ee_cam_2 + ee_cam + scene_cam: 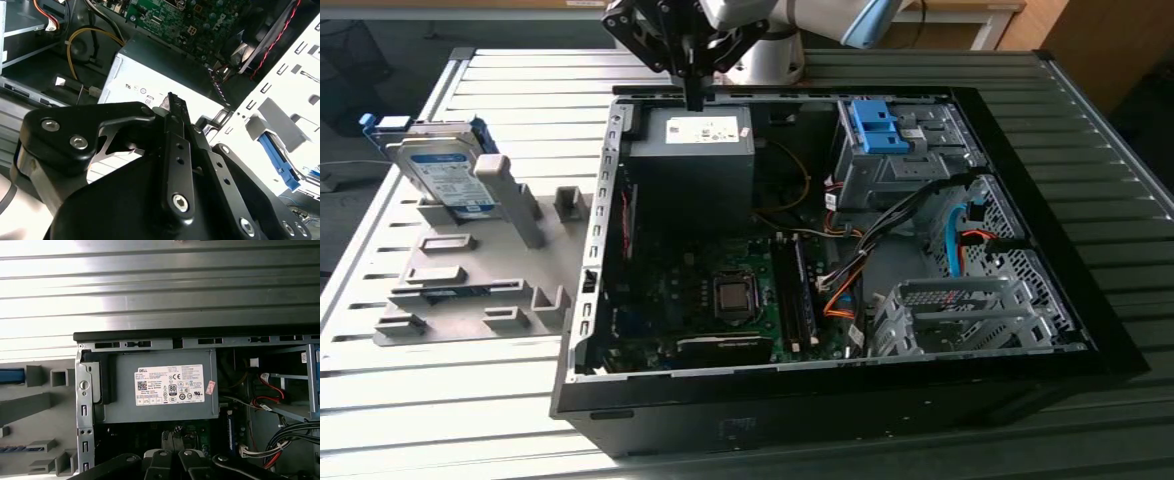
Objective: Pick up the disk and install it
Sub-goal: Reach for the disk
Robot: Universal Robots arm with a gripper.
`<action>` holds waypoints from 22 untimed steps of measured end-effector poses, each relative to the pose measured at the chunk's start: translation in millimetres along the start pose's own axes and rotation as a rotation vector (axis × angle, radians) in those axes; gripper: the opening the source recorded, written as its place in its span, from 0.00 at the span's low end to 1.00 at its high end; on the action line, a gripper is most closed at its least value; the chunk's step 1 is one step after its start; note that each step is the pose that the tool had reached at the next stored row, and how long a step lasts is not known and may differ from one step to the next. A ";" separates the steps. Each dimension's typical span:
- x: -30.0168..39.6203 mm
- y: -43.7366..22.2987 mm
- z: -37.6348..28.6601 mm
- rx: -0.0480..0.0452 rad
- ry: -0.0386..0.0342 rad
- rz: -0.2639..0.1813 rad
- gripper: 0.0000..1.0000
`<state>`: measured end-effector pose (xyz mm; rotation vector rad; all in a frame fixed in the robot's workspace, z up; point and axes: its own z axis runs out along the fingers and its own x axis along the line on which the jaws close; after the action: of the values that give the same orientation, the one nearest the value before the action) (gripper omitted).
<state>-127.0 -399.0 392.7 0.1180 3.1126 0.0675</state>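
Note:
The disk [444, 170], silver with a white-and-blue label and a blue frame, stands tilted on edge in a grey fixture [467, 270] at the exterior view's left, beside the open computer case [854, 370]. Its blue frame [11, 376] also shows in the first wrist view. My gripper [695, 98] hangs over the case's far edge, just above the dark grey box with a white sticker [700, 135], well to the right of the disk. The gripper [171, 98] is shut with nothing in it.
A bare blue bracket [874, 125] sits in the drive bay at the case's far right. Cables [907, 215], the motherboard [720, 290] and a metal cage [961, 315] lie inside the case. The slatted metal table [1067, 110] surrounds it.

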 end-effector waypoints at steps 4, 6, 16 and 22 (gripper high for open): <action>1.0 -0.1 0.4 -0.0002 -0.0001 0.000 0.11; 1.3 -0.1 0.4 -0.0002 -0.0001 0.000 0.11; 4.4 -0.4 1.4 -0.0001 0.0002 0.000 0.11; 6.5 -0.5 1.6 0.0000 0.0003 0.000 0.11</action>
<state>-133.5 -398.9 390.9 0.1179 3.1128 0.0675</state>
